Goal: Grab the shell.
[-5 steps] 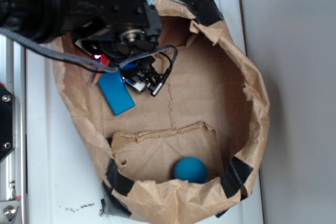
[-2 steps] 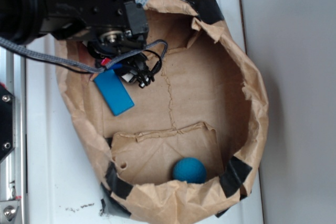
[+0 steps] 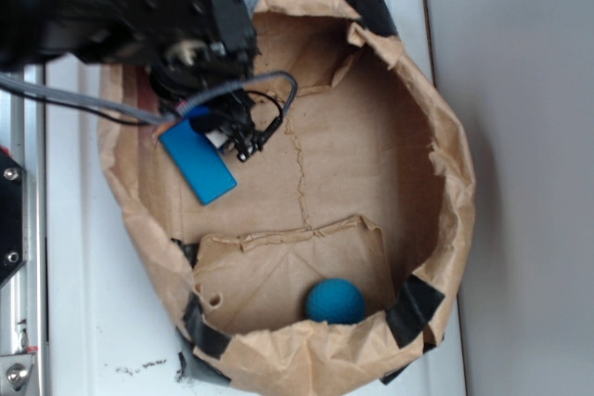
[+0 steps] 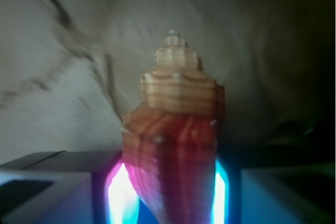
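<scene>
In the wrist view the shell (image 4: 176, 108), an orange-tan banded spiral, fills the gap between my fingers, its knobby stepped end pointing away from me. My gripper (image 4: 168, 156) is shut on the shell, which touches the left finger (image 4: 79, 182) and the right finger (image 4: 278, 192). In the exterior view the gripper (image 3: 243, 136) hangs inside the paper bag at its upper left, just over the top end of the blue block (image 3: 200, 169). The black arm hides the shell there.
The brown paper bag (image 3: 455, 164) lies open on a white surface, its rim patched with black tape. A blue ball (image 3: 335, 300) rests at the bag's lower edge beside a folded flap. Loose cables trail from the arm.
The arm and gripper have shifted left toward the bag's upper-left wall. The blue block's top end has slid slightly left, and the bag rim there has moved with it.
</scene>
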Motion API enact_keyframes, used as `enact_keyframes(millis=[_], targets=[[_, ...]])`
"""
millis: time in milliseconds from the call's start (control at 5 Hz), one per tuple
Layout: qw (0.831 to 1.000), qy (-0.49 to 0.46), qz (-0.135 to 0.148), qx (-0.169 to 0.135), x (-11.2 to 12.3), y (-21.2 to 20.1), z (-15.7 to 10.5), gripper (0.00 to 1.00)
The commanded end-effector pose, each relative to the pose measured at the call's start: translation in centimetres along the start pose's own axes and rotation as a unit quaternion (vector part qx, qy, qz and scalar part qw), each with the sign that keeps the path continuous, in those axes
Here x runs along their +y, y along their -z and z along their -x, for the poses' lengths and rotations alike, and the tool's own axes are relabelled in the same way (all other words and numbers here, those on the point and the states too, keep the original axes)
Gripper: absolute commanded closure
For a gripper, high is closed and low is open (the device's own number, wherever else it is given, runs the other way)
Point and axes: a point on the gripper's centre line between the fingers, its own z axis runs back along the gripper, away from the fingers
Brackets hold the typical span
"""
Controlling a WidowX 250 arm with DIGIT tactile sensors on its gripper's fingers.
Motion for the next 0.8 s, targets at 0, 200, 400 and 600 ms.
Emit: enact_keyframes(millis=[0,200,400,600], targets=[[0.983,0.121,0.091,-0.101,-4.3,-8.9,-3.4,1.00],[0.979,0.148,0.103,-0.091,-4.7,-10.1,-3.8,1.00],[0.977,0.155,0.105,-0.103,-4.6,-10.7,-3.5,1.00],[0.976,0.158,0.092,-0.116,-4.5,-10.9,-3.3,0.67]])
